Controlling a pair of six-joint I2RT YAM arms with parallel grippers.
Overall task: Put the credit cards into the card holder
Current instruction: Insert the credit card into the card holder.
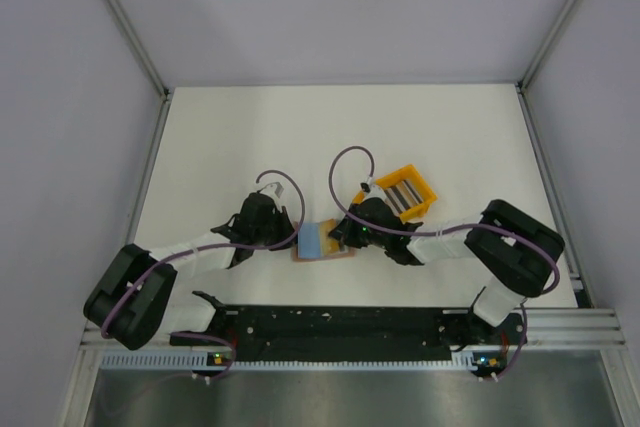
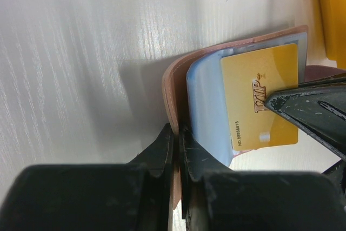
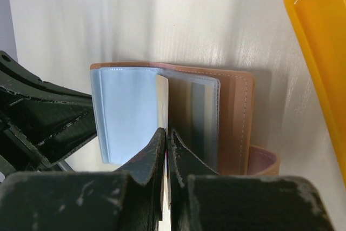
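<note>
My left gripper (image 2: 175,133) is pinched together on the tan cover edge of the card holder (image 2: 173,101), bottom centre of the left wrist view. The holder lies open on the white table (image 2: 81,52), with a light blue plastic sleeve (image 2: 208,117) fanned up from it. My right gripper (image 3: 166,136) is clamped on a gold credit card (image 2: 265,79). That card shows edge-on at bottom centre of the right wrist view and face-on, marked VIP, at right of centre in the left wrist view. The card overlaps the blue sleeve; I can't tell if it sits in a slot. In the top view both grippers meet at the holder, centre frame, mine left on its left, mine right on its right. The yellow tray (image 1: 430,192) sits just up-right of the right gripper, apart from the holder, with grey striped cards (image 1: 400,192) inside.
</note>
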